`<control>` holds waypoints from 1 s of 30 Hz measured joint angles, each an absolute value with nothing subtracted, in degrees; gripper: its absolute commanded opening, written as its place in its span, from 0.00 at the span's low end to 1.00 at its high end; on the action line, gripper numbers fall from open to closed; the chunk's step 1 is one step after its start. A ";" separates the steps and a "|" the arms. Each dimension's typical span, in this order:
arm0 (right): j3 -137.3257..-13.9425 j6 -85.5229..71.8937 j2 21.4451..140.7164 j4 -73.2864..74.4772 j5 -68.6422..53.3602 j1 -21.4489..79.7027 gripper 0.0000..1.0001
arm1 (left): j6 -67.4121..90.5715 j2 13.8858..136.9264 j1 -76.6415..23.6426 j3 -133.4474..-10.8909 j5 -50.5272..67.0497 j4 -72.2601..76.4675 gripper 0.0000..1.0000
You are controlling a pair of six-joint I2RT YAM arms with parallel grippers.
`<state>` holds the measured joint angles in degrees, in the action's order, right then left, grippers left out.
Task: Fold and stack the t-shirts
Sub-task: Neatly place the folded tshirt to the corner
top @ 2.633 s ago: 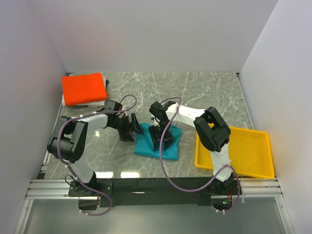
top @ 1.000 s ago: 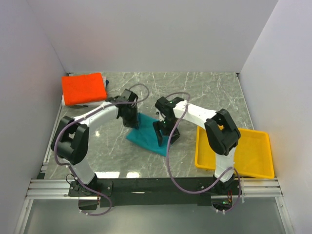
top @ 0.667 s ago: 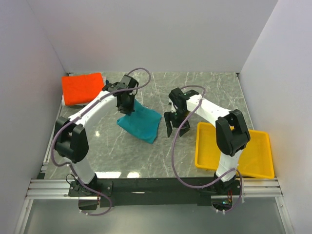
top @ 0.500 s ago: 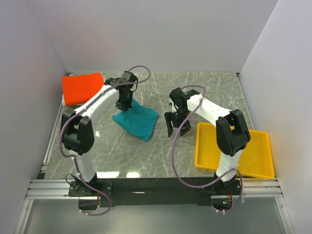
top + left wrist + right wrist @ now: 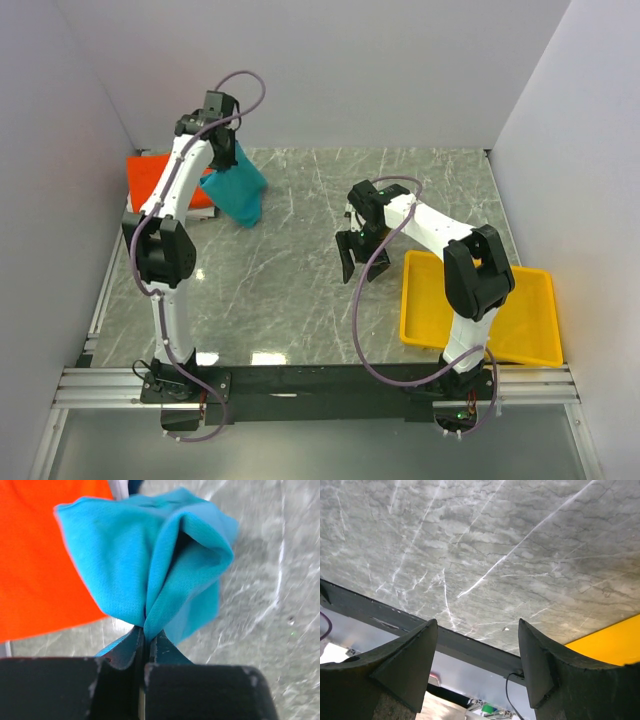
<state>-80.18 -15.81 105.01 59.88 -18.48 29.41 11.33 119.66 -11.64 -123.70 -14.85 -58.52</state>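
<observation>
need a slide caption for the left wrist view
Left gripper shut on the bunched teal t-shirt, with the orange t-shirt and marble table beyond.

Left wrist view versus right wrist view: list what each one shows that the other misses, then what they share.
Only the left wrist view: the teal-blue cloth t-shirt, bunched and pinched in the shut left hand, with the bright orange-red cloth t-shirt behind it. Only the right wrist view: the open, empty right hand, a corner of the yellow plastic tray, and the dark rail at the table's edge. Both: the grey marbled tabletop.
</observation>
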 measured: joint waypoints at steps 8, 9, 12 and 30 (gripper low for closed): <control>-80.14 -14.63 105.01 59.88 -19.27 29.36 0.72 | 11.27 120.40 -4.58 -127.90 -8.12 -58.15 0.00; -80.14 -14.50 105.03 59.88 -19.33 29.36 0.72 | 11.31 120.40 -3.77 -128.09 -7.14 -58.06 0.00; -80.14 -14.20 105.14 59.90 -19.59 29.36 0.72 | 11.77 120.20 -0.69 -128.29 -2.81 -57.65 0.00; -80.14 -14.04 105.34 60.05 -19.62 29.36 0.71 | 17.65 113.01 15.09 -126.63 19.46 -50.17 0.00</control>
